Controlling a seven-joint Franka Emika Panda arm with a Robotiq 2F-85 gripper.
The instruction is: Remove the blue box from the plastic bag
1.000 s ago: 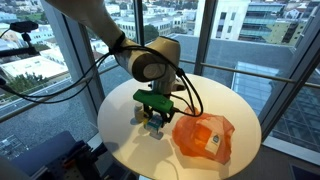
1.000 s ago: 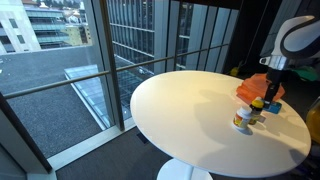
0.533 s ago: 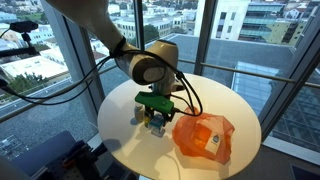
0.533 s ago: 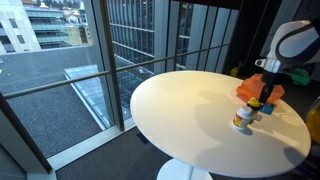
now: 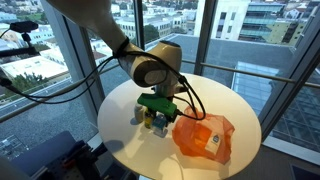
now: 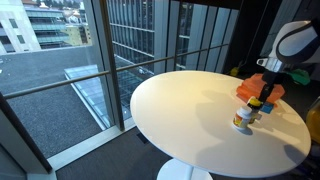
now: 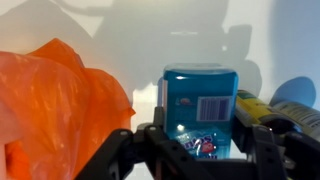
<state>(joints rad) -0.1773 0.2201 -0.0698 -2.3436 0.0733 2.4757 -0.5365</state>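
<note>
The blue box point(image 7: 200, 100) is held between the jaws just above the white bench point(image 5: 125, 125), outside the orange plastic bag point(image 7: 55, 110), which is lying crumpled just beside it. The tool point(image 7: 203, 135) is reaching down over the box with a jaw on either side of it. The jaws are sitting right against the box's flanks in the wrist view, squeezing it. A yellow-capped bottle point(image 7: 262, 105) is crowding the box on the side away from the bag.

Judging from this, the box is looking as good as out, and the step in hand is setting it down on the bench before letting go. The jaws should be spreading only when the box is resting flat, and evenly, so that neither one is dragging it over. The outer jaw is running close to the bottle, so a straight rise is looking safer than any sideways swing. In both exterior views the bag point(image 5: 205, 137) is lying near the tool point(image 5: 157, 112), so loose plastic catching is the thing to be watching
</note>
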